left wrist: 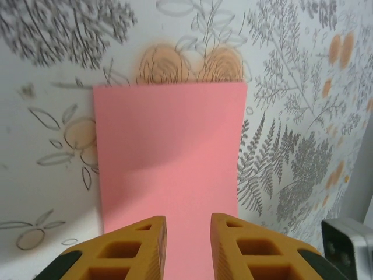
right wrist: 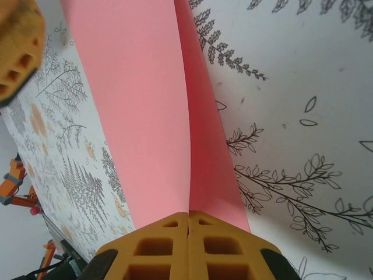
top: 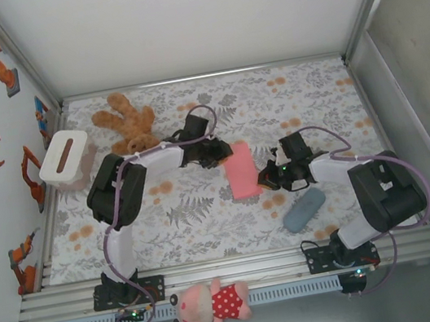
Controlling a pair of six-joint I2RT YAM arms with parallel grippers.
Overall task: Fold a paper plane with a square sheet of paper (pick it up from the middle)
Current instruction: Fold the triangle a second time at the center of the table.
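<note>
Jaws of both arms are meeting the square sheet of paper (top: 241, 170) from opposite sides in the top view. The sheet is lying in the middle of the surface (top: 305, 104) as a pink oblong, its long axis running from far to near. The left jaws are touching its far left part and the right jaws are touching its near right corner, so the right jaws are nearer than the left.

From the left wrist, the orange fingers (left wrist: 134, 245) are standing a little apart. The sheet (left wrist: 169, 157) is stretching straight ahead from the gap between them, flat on the surface. I judge these jaws to be partly open. I cannot tell whether they are pressing on the paper.

From the right wrist, the fingers (right wrist: 157, 245) are closed together and are pinching the sheet (right wrist: 145, 105). The free edge of the upper layer is running away from their seam, with the lower layer showing on its right. An orange finger (right wrist: 17, 52) of the other arm is showing at the far end. The coming fold is depending, I think, on this edge staying in line with the right jaws.
</note>
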